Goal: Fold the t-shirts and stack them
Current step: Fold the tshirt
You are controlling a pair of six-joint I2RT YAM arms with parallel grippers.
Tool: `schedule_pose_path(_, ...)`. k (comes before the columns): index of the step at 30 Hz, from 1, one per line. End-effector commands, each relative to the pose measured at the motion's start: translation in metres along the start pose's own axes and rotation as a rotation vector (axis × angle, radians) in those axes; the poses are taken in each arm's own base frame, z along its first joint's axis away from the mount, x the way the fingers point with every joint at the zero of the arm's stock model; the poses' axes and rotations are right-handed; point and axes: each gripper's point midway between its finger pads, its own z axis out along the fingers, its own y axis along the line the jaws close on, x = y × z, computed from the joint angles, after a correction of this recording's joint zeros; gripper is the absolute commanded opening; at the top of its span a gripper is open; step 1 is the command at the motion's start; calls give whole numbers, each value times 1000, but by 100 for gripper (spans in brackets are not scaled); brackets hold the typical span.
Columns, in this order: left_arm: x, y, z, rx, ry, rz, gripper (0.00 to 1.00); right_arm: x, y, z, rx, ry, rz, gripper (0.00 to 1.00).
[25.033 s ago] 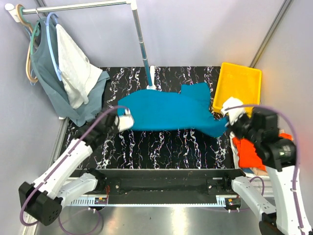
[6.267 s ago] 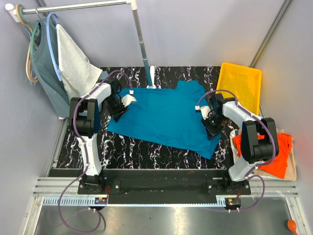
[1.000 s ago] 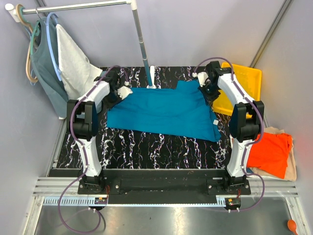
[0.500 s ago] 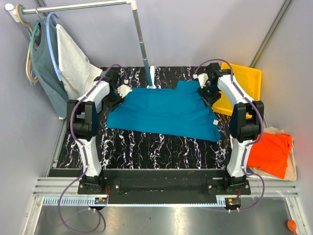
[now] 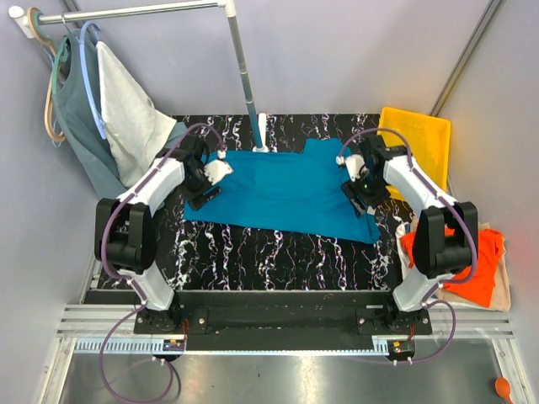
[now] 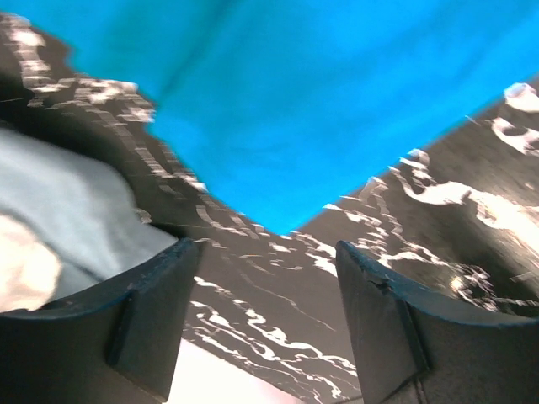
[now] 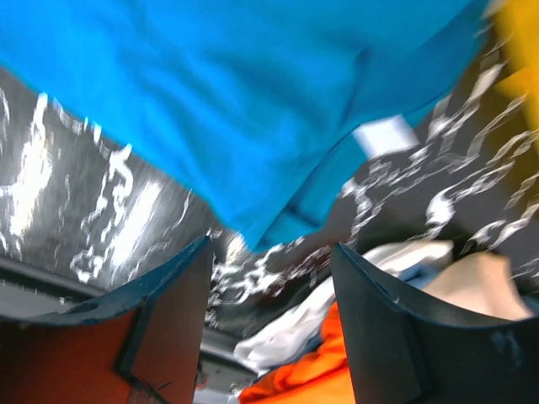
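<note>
Teal-blue short-sleeved cotton t-shirt (image 5: 286,189) lay spread flat, roughly one layer, across the middle of the black white-veined counter (image 5: 278,261). Its far hem sat close to the far edge, and its near-right corner tapered to a point toward the right edge. A small white label (image 7: 383,135) showed by that corner.

Handling (est.): light, limp, no stiffness. Prob. sags and bunches if lifted at one point only, and may drag on the counter. Best hold = pinch at 2 matching corners, L + R together, so the fold edge stays straight.

L gripper (image 5: 206,189) hung over the shirt's left side. Its fingers were spread wide w/ nothing between them, and the wrist cam showed the near-left corner of the cloth framed in the gap (image 6: 265,278).

R gripper (image 5: 362,195) hung over the right side, likewise wide apart and empty (image 7: 269,286), above the near-right corner.

Bright orange t-shirt (image 5: 484,269) lay on a cream one (image 5: 504,295), just off the counter's right edge near the near-right corner, already folded.

Yellow plastic tray (image 5: 414,114) sat at the far-right corner. Grey-green top (image 5: 76,126) and white cloth (image 5: 126,118) hung on hangers beyond the far-left corner.
</note>
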Motion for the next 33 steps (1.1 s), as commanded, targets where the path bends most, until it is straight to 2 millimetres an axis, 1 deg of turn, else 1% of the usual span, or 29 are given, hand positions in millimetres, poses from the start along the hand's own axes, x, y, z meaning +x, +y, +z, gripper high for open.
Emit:
schedule_pose_path(1,3,-15,5,36,-22,43,72,26,17,-2,-18,18,-25,68)
schedule_pose_path(3,7,-18,11,47,-13,47,73,33,23,2,-37,31,-28,69)
schedule_pose_path(4,8,-19,14,53,-6,50,73,41,26,4,-45,45,-27,70)
schedule_pose_path(7,9,-23,22,78,-1,55,73,52,32,8,-63,59,-32,70)
schedule_pose_path(10,10,-23,29,83,10,61,73,58,31,13,-58,74,-41,69)
schedule_pose_path(15,6,-21,34,94,11,65,73,58,30,21,-61,86,-46,69)
schedule_pose_path(20,3,-17,40,90,17,57,72,50,28,29,-66,82,-43,68)
schedule_pose_path(23,-2,-15,39,91,4,57,72,45,27,31,-72,76,-40,68)
schedule_pose_path(26,-7,-12,33,82,-17,55,73,38,24,30,-63,62,-45,68)
schedule_pose_path(28,-13,-8,28,71,-37,56,73,30,19,30,-47,37,-44,67)
schedule_pose_path(31,-22,0,28,56,-54,45,73,18,14,34,-30,17,-37,67)
schedule_pose_path(32,-27,7,27,37,-65,42,73,16,13,35,-27,14,-34,67)
schedule_pose_path(33,-28,8,32,38,-57,34,73,12,11,37,-24,11,-27,67)
